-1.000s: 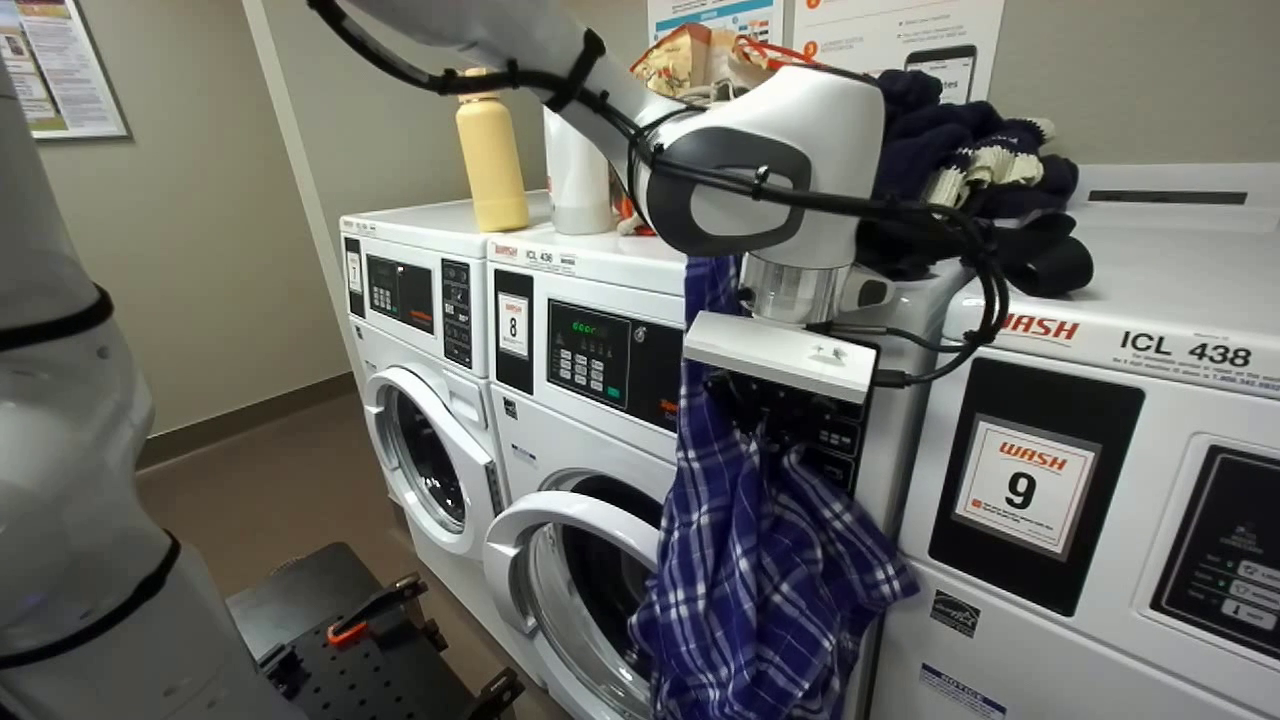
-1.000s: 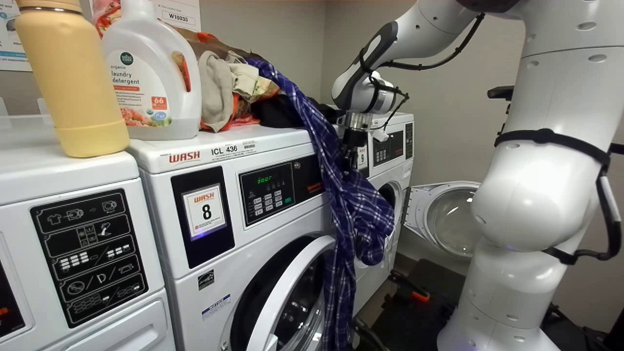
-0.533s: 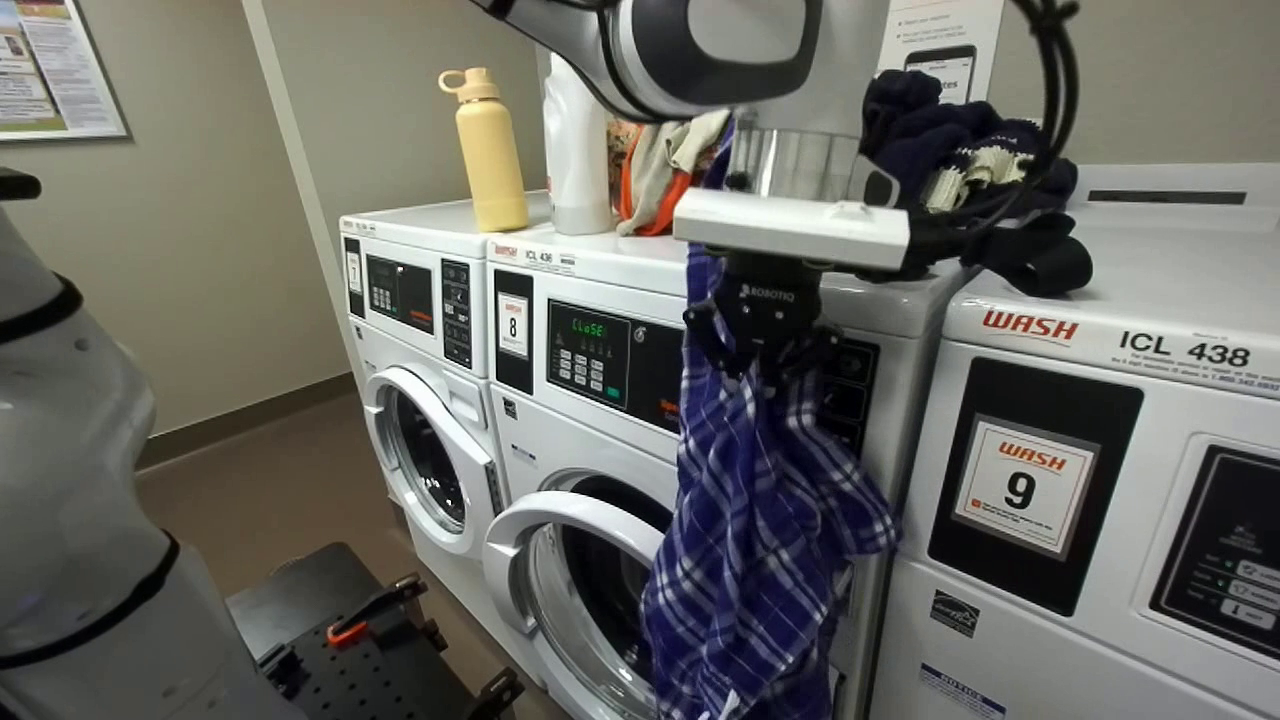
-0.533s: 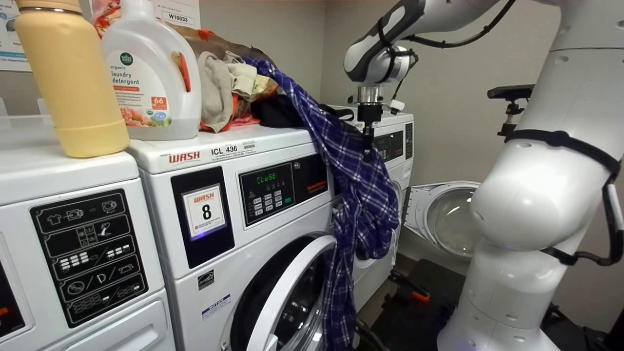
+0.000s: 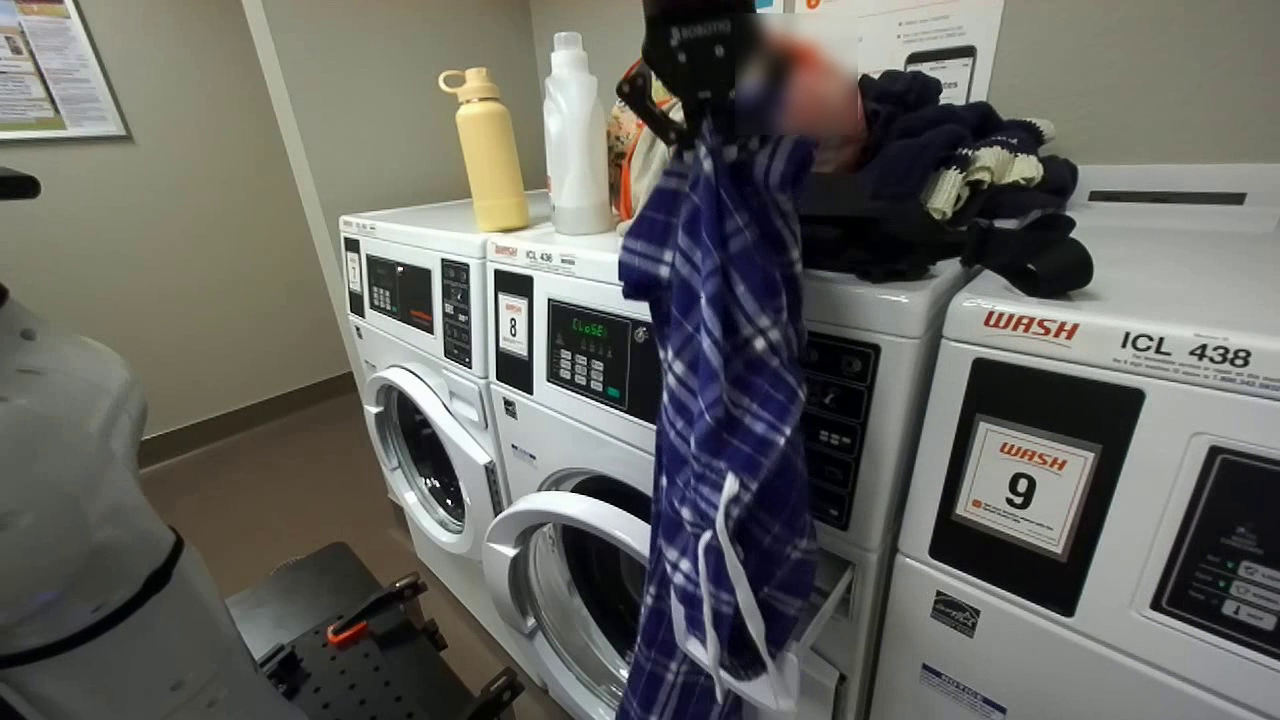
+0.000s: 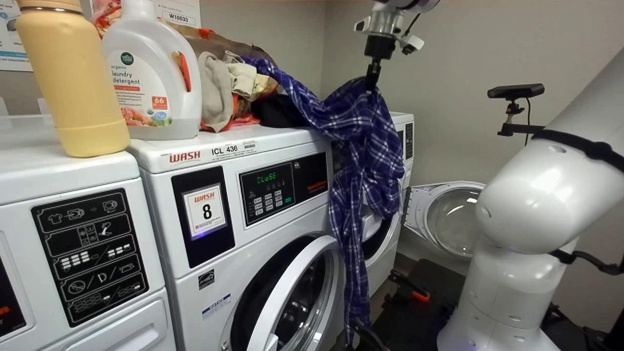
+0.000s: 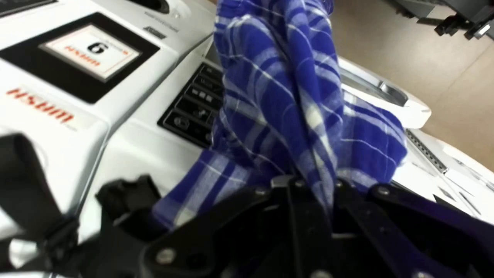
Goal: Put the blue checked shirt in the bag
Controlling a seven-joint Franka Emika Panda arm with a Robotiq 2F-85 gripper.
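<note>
Wrist view, bottom middle: the black claw (image 7: 318, 186) is clamped on the blue checked shirt (image 7: 266, 88), which goes up to the top edge. In both exterior views the shirt hangs down from the claw near the middle, and in an exterior view a long part of it runs up and left to a heap of cloth (image 6: 214, 92) on a washer (image 6: 282, 140). A yellow bottle (image 6: 73, 83) and a soap jug (image 6: 148, 80) stand upper left there.
</note>
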